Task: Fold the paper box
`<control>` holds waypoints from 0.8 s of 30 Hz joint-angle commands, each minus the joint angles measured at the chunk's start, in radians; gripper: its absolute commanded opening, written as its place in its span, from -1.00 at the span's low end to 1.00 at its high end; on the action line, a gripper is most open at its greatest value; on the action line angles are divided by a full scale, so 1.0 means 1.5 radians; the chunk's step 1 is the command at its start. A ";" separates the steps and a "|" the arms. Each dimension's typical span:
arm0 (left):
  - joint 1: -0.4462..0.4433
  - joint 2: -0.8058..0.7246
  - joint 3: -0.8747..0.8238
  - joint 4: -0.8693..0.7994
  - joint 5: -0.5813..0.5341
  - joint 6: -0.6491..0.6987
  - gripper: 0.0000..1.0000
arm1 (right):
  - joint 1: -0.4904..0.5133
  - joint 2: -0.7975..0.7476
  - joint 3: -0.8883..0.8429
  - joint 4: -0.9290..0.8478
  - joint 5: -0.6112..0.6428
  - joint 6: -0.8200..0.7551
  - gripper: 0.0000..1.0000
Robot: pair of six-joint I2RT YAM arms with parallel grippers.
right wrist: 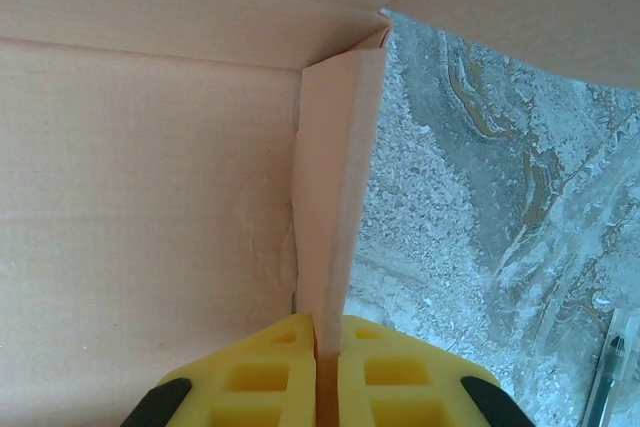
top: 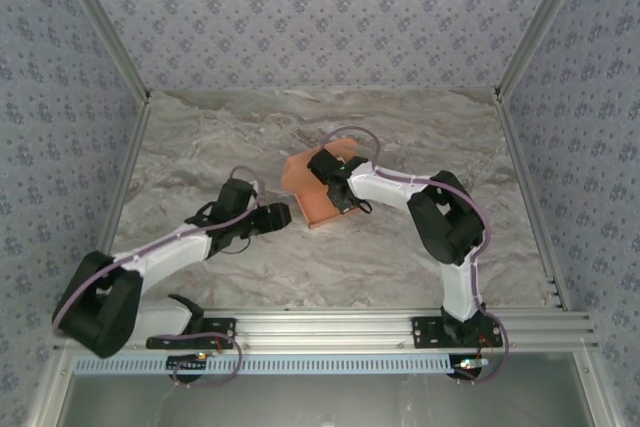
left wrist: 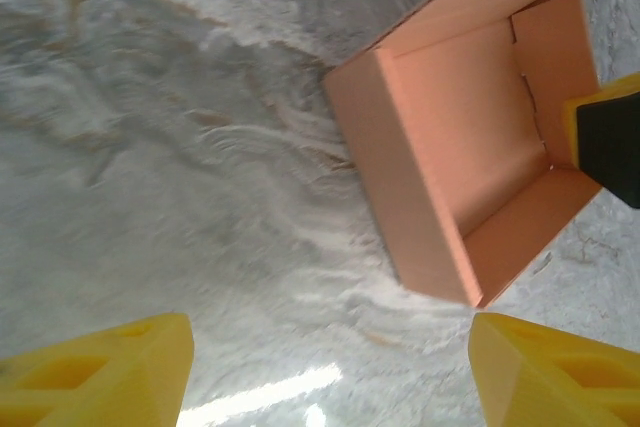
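The paper box (top: 302,182) is a salmon-orange card tray, partly formed, lying at the table's centre with its walls raised. My right gripper (top: 340,199) reaches in from the right and is shut on one upright side wall (right wrist: 335,147), the card pinched between the yellow pads (right wrist: 327,332). In the left wrist view the open tray (left wrist: 440,127) lies ahead to the right, and one right finger (left wrist: 608,137) shows at its far wall. My left gripper (top: 278,215) hovers just left of the box, open (left wrist: 325,347), with bare table between its fingers.
The marble-patterned tabletop (top: 220,137) is fenced by patterned walls on three sides. A metal rail (top: 340,327) runs along the near edge. A pen-like object (right wrist: 605,377) lies on the table beside the box.
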 commanded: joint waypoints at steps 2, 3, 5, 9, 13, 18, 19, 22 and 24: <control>-0.038 0.079 0.066 0.072 -0.053 -0.012 0.44 | -0.001 -0.003 -0.020 -0.034 -0.017 0.009 -0.79; -0.041 0.097 0.076 0.081 -0.059 -0.017 0.41 | -0.001 -0.003 -0.020 -0.034 -0.017 0.009 -0.79; -0.046 0.124 0.089 0.101 -0.065 -0.021 0.35 | -0.002 -0.003 -0.019 -0.034 -0.018 0.010 -0.79; -0.065 0.166 0.126 0.072 -0.121 -0.003 0.20 | 0.001 -0.002 -0.016 -0.039 -0.015 0.018 -0.79; -0.078 0.198 0.145 0.047 -0.169 0.016 0.06 | 0.003 0.005 -0.011 -0.052 0.007 0.026 -0.79; -0.088 0.246 0.153 0.036 -0.196 0.032 -0.07 | 0.004 0.020 0.003 -0.087 0.064 0.045 -0.79; -0.089 0.253 0.154 0.035 -0.199 0.034 -0.08 | 0.004 0.024 0.007 -0.094 0.075 0.048 -0.80; -0.093 0.271 0.157 0.032 -0.209 0.041 -0.12 | 0.006 0.035 0.014 -0.110 0.102 0.055 -0.81; -0.094 0.282 0.159 0.033 -0.209 0.045 -0.13 | 0.007 0.044 0.017 -0.116 0.113 0.056 -0.80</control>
